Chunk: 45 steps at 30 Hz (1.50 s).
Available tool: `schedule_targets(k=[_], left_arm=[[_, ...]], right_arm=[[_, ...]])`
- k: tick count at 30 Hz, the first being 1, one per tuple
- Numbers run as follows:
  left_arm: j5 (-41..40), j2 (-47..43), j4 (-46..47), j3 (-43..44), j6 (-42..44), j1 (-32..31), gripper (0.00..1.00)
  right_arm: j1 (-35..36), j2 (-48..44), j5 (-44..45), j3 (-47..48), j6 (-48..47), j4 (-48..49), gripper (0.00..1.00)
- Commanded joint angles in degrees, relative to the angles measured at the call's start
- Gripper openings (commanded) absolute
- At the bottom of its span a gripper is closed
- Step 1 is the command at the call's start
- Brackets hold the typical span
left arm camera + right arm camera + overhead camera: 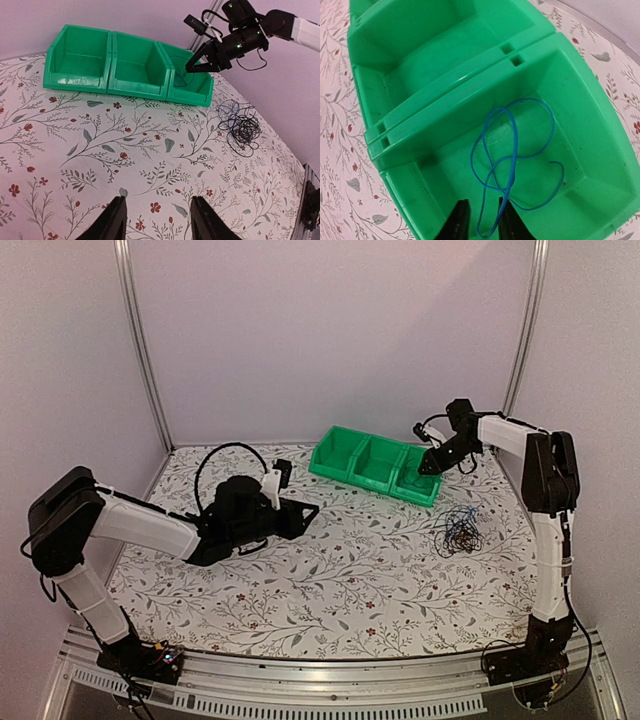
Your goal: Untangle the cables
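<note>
A tangle of thin black, brown and blue cables (460, 532) lies on the floral tablecloth at the right, also in the left wrist view (242, 127). One blue cable (514, 128) lies looped in the rightmost compartment of the green three-part bin (340, 435). My right gripper (428, 468) hovers over that compartment. Its jaws (483, 202) stand a little apart, and the cable's lower end runs between them without being pinched. My left gripper (305, 515) is open and empty, well above the cloth left of centre (159, 200).
The green bin (80, 30) stands at the back of the table; its left and middle compartments look empty. Grey walls with metal posts close off the back and sides. A metal rail runs along the near edge.
</note>
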Motion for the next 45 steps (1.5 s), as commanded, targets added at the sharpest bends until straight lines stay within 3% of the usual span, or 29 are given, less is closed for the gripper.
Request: schedule_targets(k=[1, 7, 15, 21, 25, 34, 45], left_arm=[[0.4, 0.3, 0.2, 0.7, 0.0, -0.4, 0.43], [1.4, 1.1, -0.9, 2.1, 0.0, -0.5, 0.43], [3.6, 3.0, -3.6, 5.1, 2.0, -0.8, 0.44], [5.2, 4.4, -4.3, 6.1, 2.2, -1.6, 0.44], [6.5, 5.1, -5.1, 7.1, 2.3, -2.0, 0.44], [8.1, 4.8, -8.3, 9.1, 2.4, -2.3, 0.45], [8.3, 4.1, -8.4, 9.1, 0.1, -2.7, 0.46]], right_arm=[[0.1, -7.8, 4.1, -0.9, -0.3, -2.3, 0.32], [-0.2, -16.0, 4.4, -7.2, -0.7, -4.1, 0.43], [-0.4, -28.5, 7.0, -25.3, -7.9, -4.6, 0.44], [-3.9, -36.3, 9.4, -35.2, -10.0, -4.3, 0.38], [-7.2, -37.8, 8.5, -38.0, -9.4, -4.0, 0.35], [-7.5, -41.2, 12.7, -46.0, -15.3, 2.8, 0.35], [-7.5, -36.0, 15.7, -46.8, -17.9, 10.2, 0.36]])
